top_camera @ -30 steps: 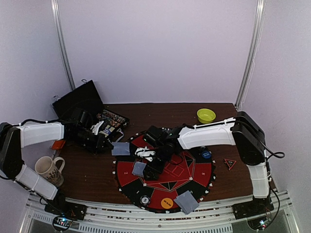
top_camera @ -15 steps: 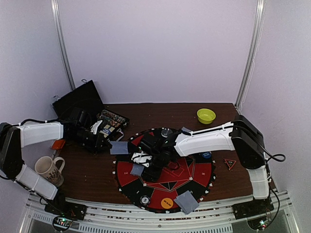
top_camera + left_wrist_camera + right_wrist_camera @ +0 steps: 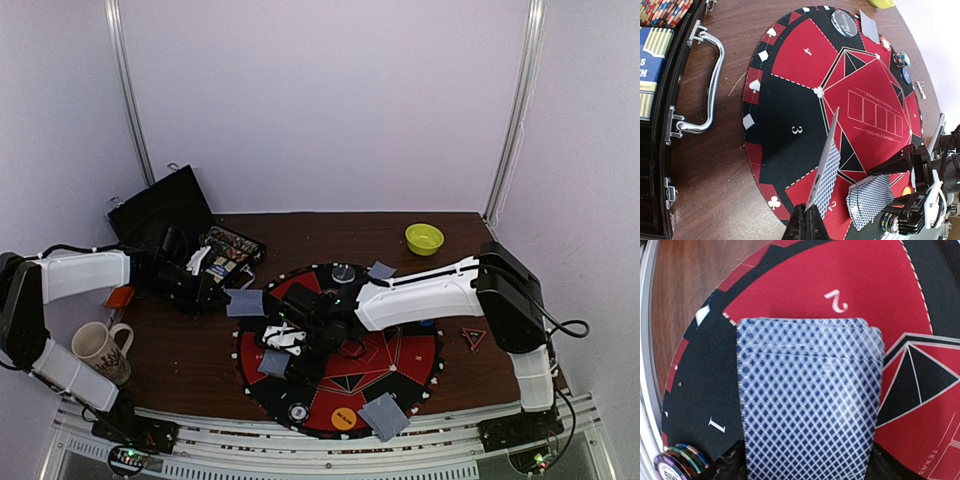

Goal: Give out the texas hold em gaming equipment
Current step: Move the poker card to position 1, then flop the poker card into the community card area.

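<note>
Both sets of fingers are clamped on cards, the right fingers [image 3: 734,464] across a fanned pair [image 3: 807,390] over the mat [image 3: 855,275] wedge marked 2, chip stack [image 3: 682,460] at lower left, and the left fingers [image 3: 801,226] pinching cards, one edge-on, so releasing low and flat inside that wedge looks wisest.

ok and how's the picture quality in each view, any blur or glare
top external: even light, no glare, but the mat is small and the side rails slant, a wide-angle look; left wrist: mat sharp, bright glint on the case handle, one held card edge-on; right wrist: card stack fills the frame, crisp pattern, chip stack cut off at the corner
</note>
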Motion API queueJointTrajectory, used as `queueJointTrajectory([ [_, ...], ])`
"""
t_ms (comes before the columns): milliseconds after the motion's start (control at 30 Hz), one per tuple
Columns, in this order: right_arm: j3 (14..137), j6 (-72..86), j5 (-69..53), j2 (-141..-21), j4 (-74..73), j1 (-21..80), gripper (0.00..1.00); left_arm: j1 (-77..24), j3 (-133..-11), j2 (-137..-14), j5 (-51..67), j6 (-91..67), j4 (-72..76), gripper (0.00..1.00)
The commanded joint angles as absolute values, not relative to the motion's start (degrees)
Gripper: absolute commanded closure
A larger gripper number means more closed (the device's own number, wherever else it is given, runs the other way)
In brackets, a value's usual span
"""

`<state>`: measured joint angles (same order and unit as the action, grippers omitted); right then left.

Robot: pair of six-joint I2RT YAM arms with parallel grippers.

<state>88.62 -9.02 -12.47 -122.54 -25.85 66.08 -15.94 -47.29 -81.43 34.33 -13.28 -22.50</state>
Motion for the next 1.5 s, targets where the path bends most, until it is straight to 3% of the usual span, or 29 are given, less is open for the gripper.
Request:
queueJointTrajectory([
  [0, 89.95, -8.58, -12.1, -121.29, -26.8, 65.92, 0.16, -15.55, -49.24, -80.88, 31.4, -11.14, -20.78, 1.0],
  [67, 90.52, -8.59, -11.22, -120.32, -26.54, 65.6, 0.02, -15.52, -50.13, -81.3, 29.45, -10.3, -20.18, 1.0],
  [100, 90.72, -8.54, -11.28, -119.56, -26.23, 65.42, 0.0, -15.52, -50.66, -81.44, 28.84, -9.9, -19.55, 1.0],
  [367, 89.08, -8.86, -21.56, -106.59, -25.29, 61.16, 0.0, -23.03, -55.2, -81.4, 15.14, -1.22, -10.36, 1.0],
  [533, 79.86, -3.15, -25.15, -91.49, -20.63, 52.78, 0.0, -38.24, -54.93, -83.49, -7.13, 21.29, -1.0, 1.0],
  [667, 68.75, 0.78, -22.77, -81.49, -16.59, 44.26, 0.0, -40.61, -53.44, -87.7, -9.72, 33.93, 9.88, 1.0],
  [900, 57.64, 7.11, -27.18, -72.82, -8.61, 36.53, 0.0, -47.56, -49.68, -101.83, -28.2, 58.12, 35.06, 1.0],
  [1067, 55.99, 7.32, -29.06, -72.04, -7.78, 36.15, 0.0, -50.22, -42.43, -104.83, -21.53, 65.02, 40.79, 1.0],
  [1267, 55.76, 7.61, -30.57, -72.83, -7.3, 36.12, 0.0, -50.0, -46.87, -104.1, -12.87, 57.88, 20.09, 1.0],
  [1467, 55.28, 8.46, -30.86, -72.43, -6.06, 36.04, 0.0, -48.66, -49.97, -105.82, -9.37, 56.45, 11.01, 1.0],
])
